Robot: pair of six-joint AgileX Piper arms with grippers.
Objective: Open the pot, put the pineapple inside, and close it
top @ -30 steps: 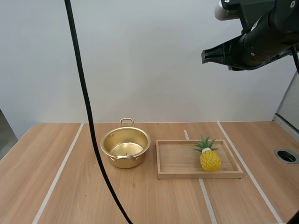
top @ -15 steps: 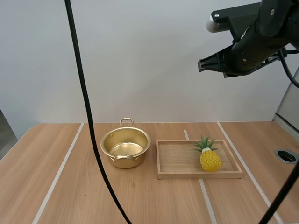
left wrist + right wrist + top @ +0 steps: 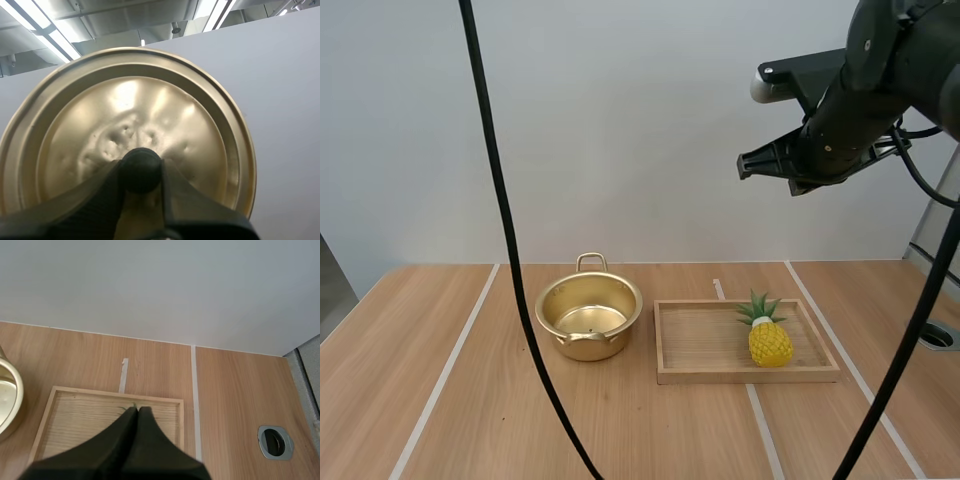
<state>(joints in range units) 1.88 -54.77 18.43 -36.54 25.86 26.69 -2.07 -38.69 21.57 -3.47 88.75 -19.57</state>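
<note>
Left pincer [image 3: 141, 172] pinches lid [image 3: 150, 115]; pot [image 3: 588, 315] stands open.

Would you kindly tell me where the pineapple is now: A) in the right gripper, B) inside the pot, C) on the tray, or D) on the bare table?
C: the pineapple sits on the tray beside the open pot, while the right gripper hangs shut above and the left gripper holds the lid.

The pot [image 3: 588, 316] and dimpled lid [image 3: 150, 115] are glossy gold-coloured metal; the tray [image 3: 748, 376] is matt wood, the desk [image 3: 660, 430] smooth wood-grain, the pineapple [image 3: 770, 342] bumpy plastic.
</note>
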